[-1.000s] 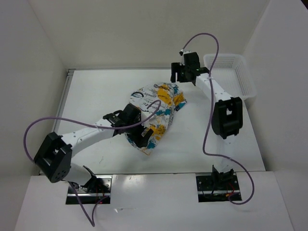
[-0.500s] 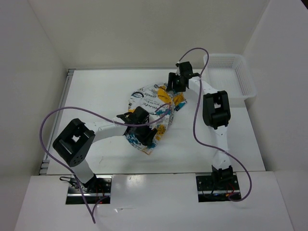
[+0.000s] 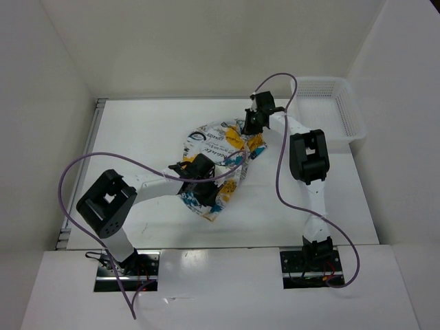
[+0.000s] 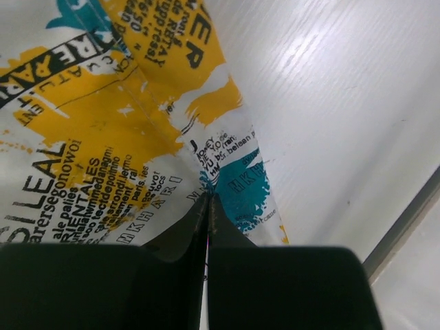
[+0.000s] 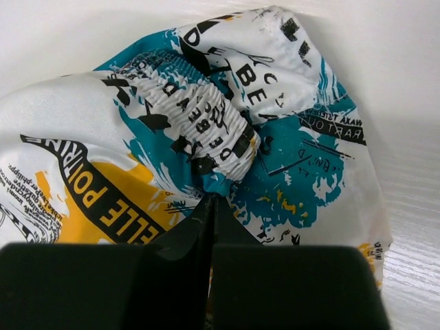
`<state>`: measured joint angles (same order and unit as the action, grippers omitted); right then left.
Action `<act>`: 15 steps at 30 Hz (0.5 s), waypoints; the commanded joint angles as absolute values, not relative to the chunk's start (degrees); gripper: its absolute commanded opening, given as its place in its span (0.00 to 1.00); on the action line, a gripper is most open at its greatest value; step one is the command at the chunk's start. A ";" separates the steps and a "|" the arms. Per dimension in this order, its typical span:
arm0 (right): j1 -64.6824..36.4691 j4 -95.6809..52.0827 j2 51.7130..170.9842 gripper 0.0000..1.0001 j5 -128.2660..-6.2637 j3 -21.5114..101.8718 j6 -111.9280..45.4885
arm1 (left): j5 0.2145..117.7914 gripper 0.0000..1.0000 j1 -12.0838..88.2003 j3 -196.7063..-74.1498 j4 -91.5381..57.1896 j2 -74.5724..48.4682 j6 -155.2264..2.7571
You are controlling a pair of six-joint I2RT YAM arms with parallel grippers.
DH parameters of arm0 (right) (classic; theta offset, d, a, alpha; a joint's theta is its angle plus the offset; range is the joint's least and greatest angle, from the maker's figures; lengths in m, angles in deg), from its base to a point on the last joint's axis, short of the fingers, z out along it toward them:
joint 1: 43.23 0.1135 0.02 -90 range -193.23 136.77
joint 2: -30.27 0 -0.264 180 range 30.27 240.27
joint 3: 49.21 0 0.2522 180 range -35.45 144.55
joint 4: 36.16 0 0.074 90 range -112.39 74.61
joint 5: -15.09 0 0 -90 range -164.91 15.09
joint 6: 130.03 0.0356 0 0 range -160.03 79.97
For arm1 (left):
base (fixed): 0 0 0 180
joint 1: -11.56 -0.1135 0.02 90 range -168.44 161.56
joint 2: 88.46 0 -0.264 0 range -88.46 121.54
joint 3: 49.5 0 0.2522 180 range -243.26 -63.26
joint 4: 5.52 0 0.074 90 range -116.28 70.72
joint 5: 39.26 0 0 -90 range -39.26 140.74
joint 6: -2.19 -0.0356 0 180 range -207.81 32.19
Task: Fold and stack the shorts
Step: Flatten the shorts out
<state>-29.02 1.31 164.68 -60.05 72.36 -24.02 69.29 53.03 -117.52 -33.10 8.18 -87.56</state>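
The shorts (image 3: 216, 143) lie crumpled in the middle of the white table, printed in teal, yellow-orange and black. My left gripper (image 3: 208, 197) is at their near hem. In the left wrist view its jaws (image 4: 208, 197) are shut, with the edge of the shorts (image 4: 103, 124) pinched at the tips. My right gripper (image 3: 248, 128) is at the far right side of the pile. The right wrist view shows it (image 5: 214, 200) shut just under the gathered elastic waistband of the shorts (image 5: 206, 124), fabric bunched at the tips.
A white perforated basket (image 3: 344, 110) stands at the table's back right corner, beside the right arm. Bare table (image 3: 137, 130) spreads to the left of the shorts. White walls enclose the table on three sides. The table's edge strip (image 4: 405, 220) runs close to the left gripper.
Both grippers have gone from open to shut on the fabric. The right gripper came down from near the basket to the waistband, and the left arm's elbow folded in.
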 commanded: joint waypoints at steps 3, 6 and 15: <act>-29.17 1.51 157.19 0.00 -59.52 73.70 -24.74 | 60.08 0.00 49.39 -118.89 -36.85 4.71 -87.81; -30.66 2.21 152.36 0.00 -59.52 76.68 -24.22 | 59.36 0.00 38.86 -122.22 -39.84 4.10 -87.81; -32.07 4.59 137.50 0.00 -62.16 85.73 -31.68 | 57.95 0.00 19.40 -145.86 -45.47 -4.25 -87.81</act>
